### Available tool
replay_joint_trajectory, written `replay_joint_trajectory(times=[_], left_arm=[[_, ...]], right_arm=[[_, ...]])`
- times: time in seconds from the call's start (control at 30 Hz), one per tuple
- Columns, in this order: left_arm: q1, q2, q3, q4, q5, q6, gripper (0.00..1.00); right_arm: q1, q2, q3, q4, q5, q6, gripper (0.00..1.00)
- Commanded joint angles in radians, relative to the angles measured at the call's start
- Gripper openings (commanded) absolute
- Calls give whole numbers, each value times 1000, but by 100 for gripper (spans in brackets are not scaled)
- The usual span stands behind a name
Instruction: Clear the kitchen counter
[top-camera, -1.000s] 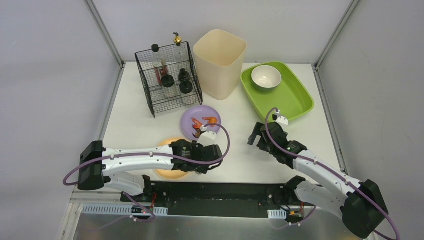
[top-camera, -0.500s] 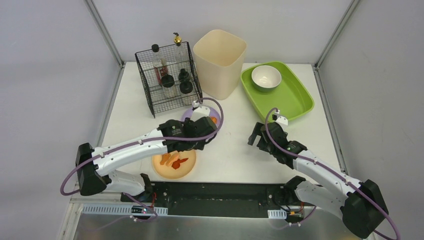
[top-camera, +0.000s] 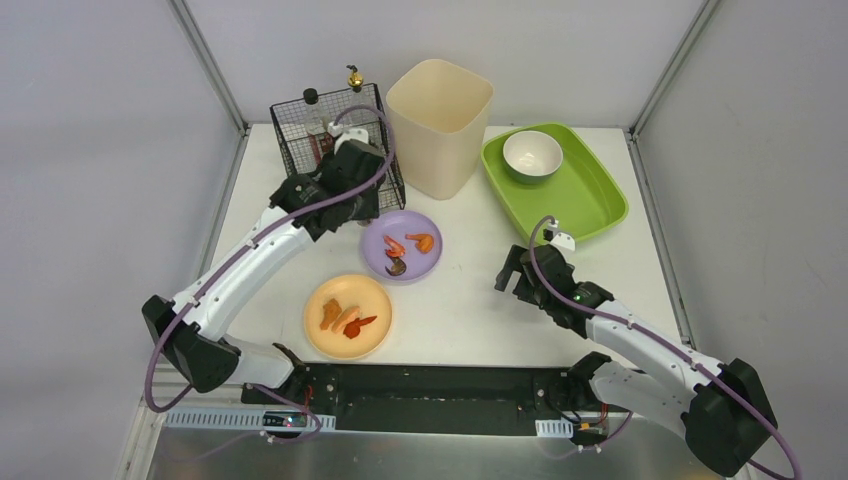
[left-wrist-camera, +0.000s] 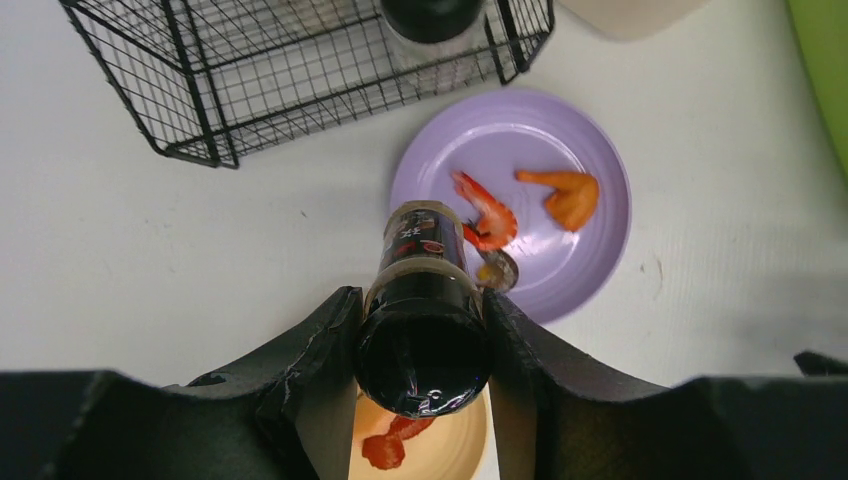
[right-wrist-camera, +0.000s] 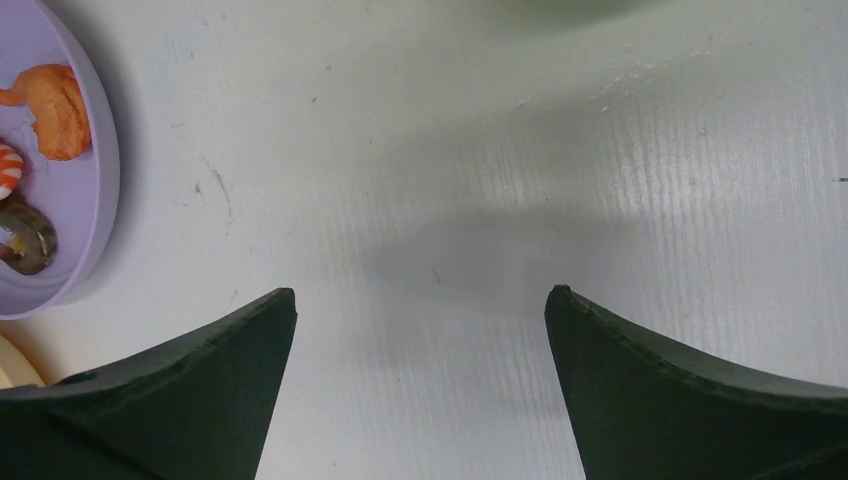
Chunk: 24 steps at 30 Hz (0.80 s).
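Kitchen counter (top-camera: 470, 300): large, flat, rectangular tabletop, white, smooth and matte, with faint scuffs and fine ribbing seen in the right wrist view. Spread beneath both arms from their bases to the back wall, bounded by metal posts (top-camera: 212, 70) at the corners.

Left gripper (left-wrist-camera: 420, 300): reached out just in front of the wire basket (top-camera: 300, 190), jaws closed around a dark bottle (left-wrist-camera: 423, 345) and pressed on both its sides. Bottle held lengthwise, one dark round end turned toward the wrist camera, the other seen against the near rim of the purple plate (left-wrist-camera: 560, 130). Small red-and-dark label near that far end; print too blurred to be read. No other writing made out.

Right gripper (right-wrist-camera: 420, 292): poised over bare counter near the middle right, jaws spread wide, nothing between them.

On the purple plate: a shrimp (left-wrist-camera: 485, 215), an orange fried piece (left-wrist-camera: 568, 195) and a small dark morsel (left-wrist-camera: 497, 270). Nearer the arm bases, just beside it, an orange plate (top-camera: 322, 340) with several orange and red scraps. In the basket at the back left, further bottles, among them one with a gold top (top-camera: 354, 77). Beside the basket, a tall beige bin (top-camera: 440, 125); at the back right, a green tray (top-camera: 590, 205) with a white bowl (top-camera: 531, 155) inside.
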Motion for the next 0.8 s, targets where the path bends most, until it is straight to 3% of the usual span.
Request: replay_joint_trajectory(times=[0.0, 0.3, 0.77], left_arm=[[127, 43, 92, 26, 63, 56, 0], [376, 171, 199, 48, 134, 62, 0], [503, 371, 230, 100, 175, 27, 0]], right_arm=[[5, -8, -6, 30, -8, -11, 99], [7, -10, -9, 35, -19, -10, 99], [11, -9, -9, 40, -26, -9, 99]])
